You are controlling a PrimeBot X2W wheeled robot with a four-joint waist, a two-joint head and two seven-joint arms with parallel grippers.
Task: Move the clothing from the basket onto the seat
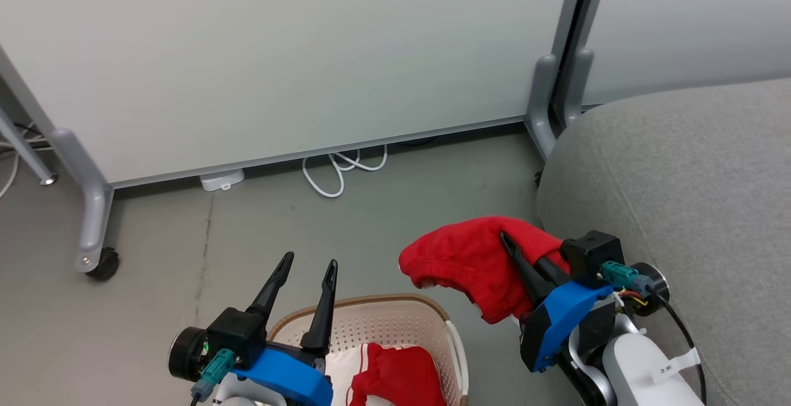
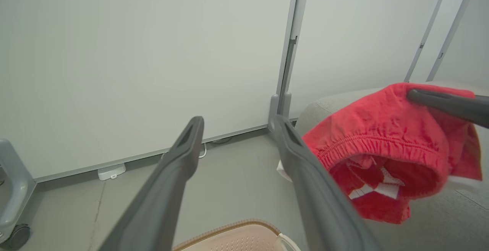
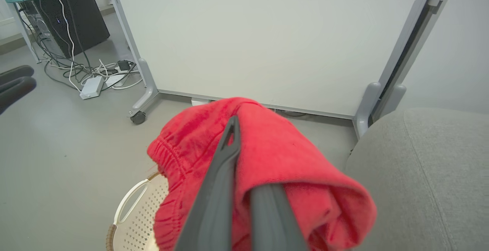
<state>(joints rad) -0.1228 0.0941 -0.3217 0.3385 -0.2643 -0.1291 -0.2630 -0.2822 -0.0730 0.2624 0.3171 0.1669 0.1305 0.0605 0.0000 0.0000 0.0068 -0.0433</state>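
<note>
In the head view we see the right gripper (image 1: 511,244) clamped on a soft bright red fabric garment (image 1: 463,257). The garment hangs in the air between the cream-white perforated plastic basket (image 1: 371,307) and the left edge of the large grey woven-fabric sofa seat (image 1: 680,177). A second red garment with white panels (image 1: 401,375) lies inside the basket, towards its right wall. The left gripper (image 1: 310,260) hovers over the basket's left rim, fingers apart and empty.

In the left wrist view we see those fingers spread wide, with the held garment's elastic waistband to their right.

In the right wrist view we see both fingers pressed together on the red fabric, above the basket's rim.
</note>
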